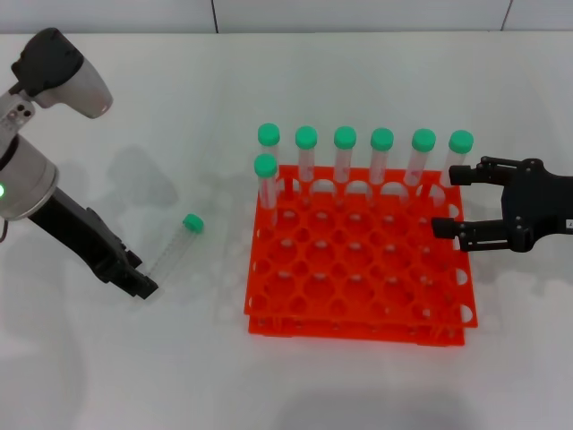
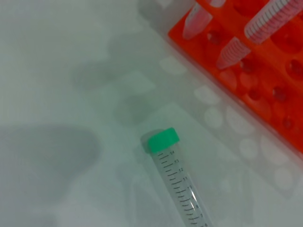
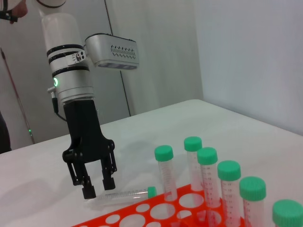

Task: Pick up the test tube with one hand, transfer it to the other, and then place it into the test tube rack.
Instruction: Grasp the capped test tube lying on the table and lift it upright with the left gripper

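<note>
The test tube [image 1: 173,251] lies flat on the white table left of the rack, its green cap [image 1: 192,222] pointing away from me. My left gripper [image 1: 141,285] is low at the tube's bottom end. In the right wrist view it [image 3: 98,187] is open, its fingers standing apart just over that end of the tube [image 3: 123,194]. The left wrist view shows the capped tube [image 2: 181,187] close below. The orange-red test tube rack [image 1: 358,269] stands at centre. My right gripper [image 1: 452,201] hovers open over the rack's right edge, holding nothing.
Several green-capped tubes [image 1: 345,157] stand upright along the rack's back row, with one more [image 1: 266,184] in the second row at its left corner. Bare white table surrounds the rack on the left and in front.
</note>
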Tool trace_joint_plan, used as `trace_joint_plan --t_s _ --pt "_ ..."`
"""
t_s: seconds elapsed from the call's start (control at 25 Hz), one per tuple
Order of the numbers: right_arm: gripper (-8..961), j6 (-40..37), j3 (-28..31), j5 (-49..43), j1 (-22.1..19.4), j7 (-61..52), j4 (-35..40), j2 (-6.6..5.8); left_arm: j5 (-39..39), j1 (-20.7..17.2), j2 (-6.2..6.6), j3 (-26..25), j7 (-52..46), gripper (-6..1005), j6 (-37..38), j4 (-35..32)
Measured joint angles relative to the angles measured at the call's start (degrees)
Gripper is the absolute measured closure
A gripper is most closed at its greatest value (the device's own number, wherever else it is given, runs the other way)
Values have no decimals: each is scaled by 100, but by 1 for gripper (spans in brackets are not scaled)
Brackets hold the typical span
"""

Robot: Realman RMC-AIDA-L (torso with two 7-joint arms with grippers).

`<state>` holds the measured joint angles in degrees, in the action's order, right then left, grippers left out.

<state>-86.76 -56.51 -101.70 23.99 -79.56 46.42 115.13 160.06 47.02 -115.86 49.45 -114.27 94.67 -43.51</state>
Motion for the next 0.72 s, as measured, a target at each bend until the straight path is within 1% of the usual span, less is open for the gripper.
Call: trace_joint_plan --t_s 0.08,0.2,0.72 --pt "94 0 0 0 0 2 0 0 5 18 -4 41 0 450 -2 26" --pt "95 0 0 23 -3 33 -14 0 8 41 -6 85 -1 493 -2 67" --pt "95 -7 0 73 -18 114 -29 0 8 87 -6 139 -82 496 -53 73"
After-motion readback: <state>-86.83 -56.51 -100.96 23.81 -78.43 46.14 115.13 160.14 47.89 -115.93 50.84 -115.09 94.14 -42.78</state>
